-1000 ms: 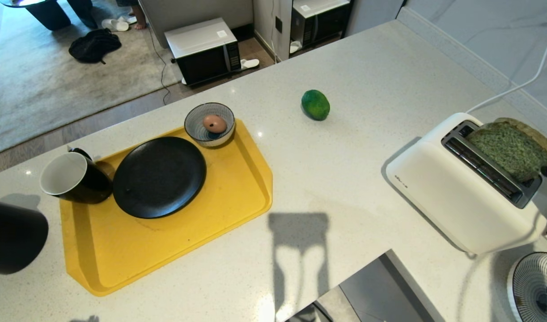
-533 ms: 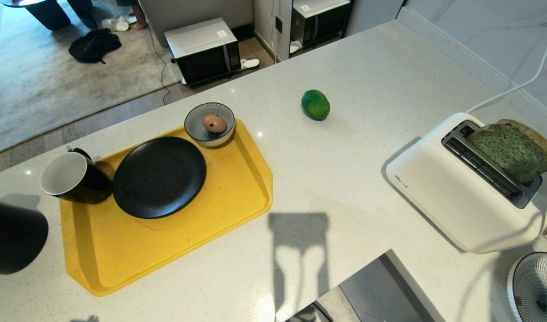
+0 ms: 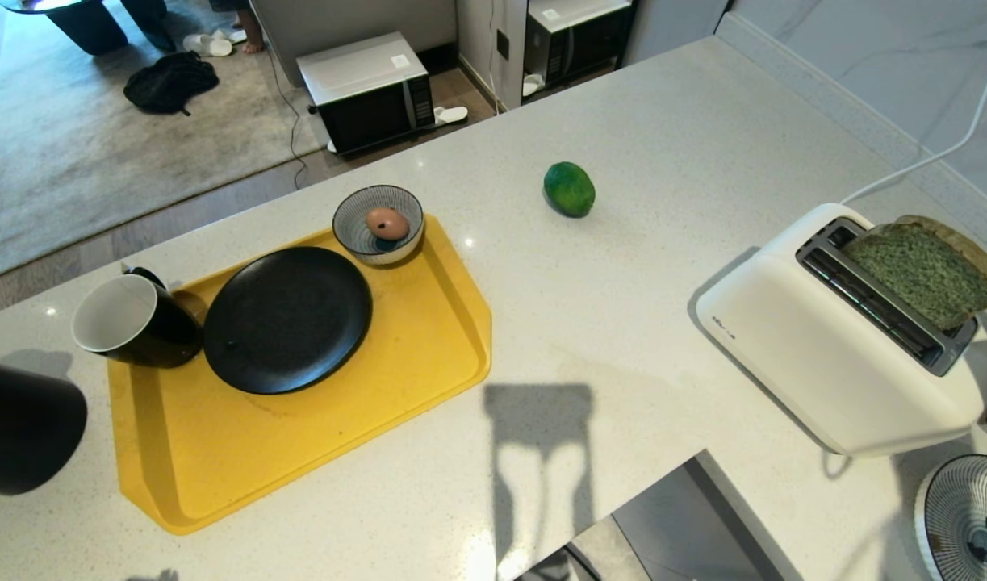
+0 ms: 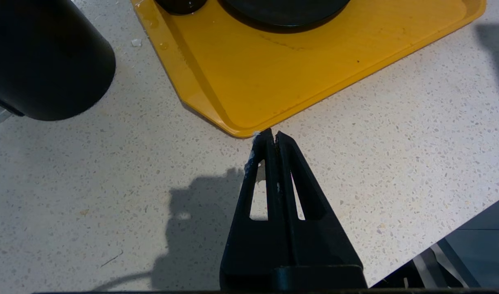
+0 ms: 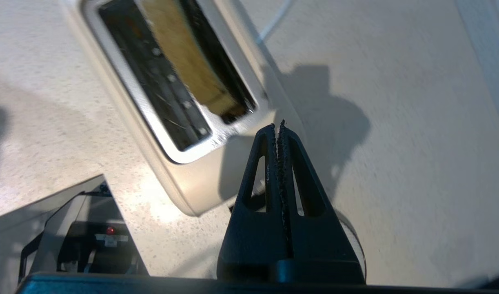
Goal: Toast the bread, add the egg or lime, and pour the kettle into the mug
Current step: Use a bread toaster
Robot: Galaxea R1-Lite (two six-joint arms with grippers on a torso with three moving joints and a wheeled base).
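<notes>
The green bread (image 3: 922, 270) stands half out of the far slot of the white toaster (image 3: 816, 355) at the right; its crust edge (image 5: 188, 57) shows in the right wrist view. My right gripper (image 5: 276, 125) is shut and empty, just off the toaster's end (image 5: 192, 179), outside the head view. The lime (image 3: 569, 189) lies on the counter beyond. An egg (image 3: 386, 223) sits in a striped bowl (image 3: 356, 234). The black mug (image 3: 134, 321) stands upright on the yellow tray (image 3: 380, 379). The black kettle (image 3: 21, 426) stands at the left edge. My left gripper (image 4: 272, 133) is shut, by the tray's corner (image 4: 237, 128).
A black plate (image 3: 287, 319) lies on the tray. A second striped bowl (image 3: 968, 516) sits at the counter's near right. The toaster's white cord (image 3: 937, 153) runs to the back wall. The counter has a notch at its front edge (image 3: 662, 484).
The right gripper's dark tip, at the bread's right edge a second ago, has drawn out of the head view. The bread has dropped slightly and stays in the slot.
</notes>
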